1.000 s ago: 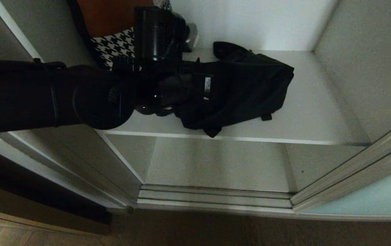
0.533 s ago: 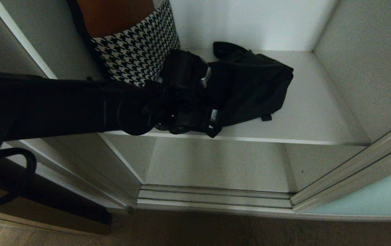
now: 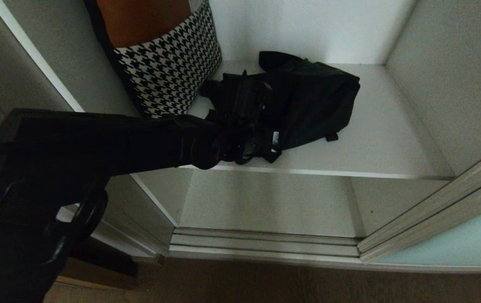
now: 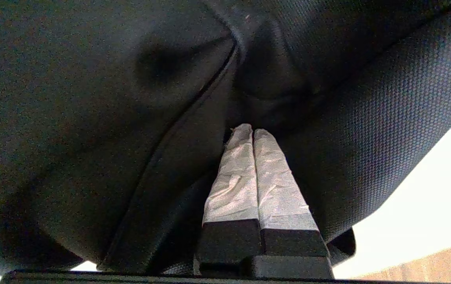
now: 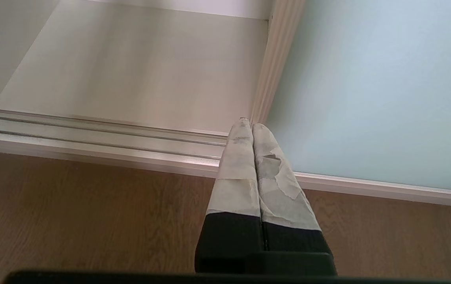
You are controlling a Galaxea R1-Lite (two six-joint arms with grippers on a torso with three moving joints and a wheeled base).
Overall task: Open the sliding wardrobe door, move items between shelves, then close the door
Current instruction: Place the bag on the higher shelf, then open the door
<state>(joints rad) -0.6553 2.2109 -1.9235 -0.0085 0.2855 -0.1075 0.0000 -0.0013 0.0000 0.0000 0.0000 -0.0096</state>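
Left pincer [image 3: 244,126] now lower, clenched against black bag [image 3: 312,101] on white shelf [image 3: 383,139], door [image 3: 455,248] open.

Left arm [image 3: 139,139] outstretched, both arms' fingers [image 4: 253,173] pressed together.

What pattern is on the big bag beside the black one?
Black-and-white houndstooth on the patterned bag, clearest in the head view.

brown wood-grain floor [image 5: 71,213]; white wardrobe back wall [image 3: 307,25].
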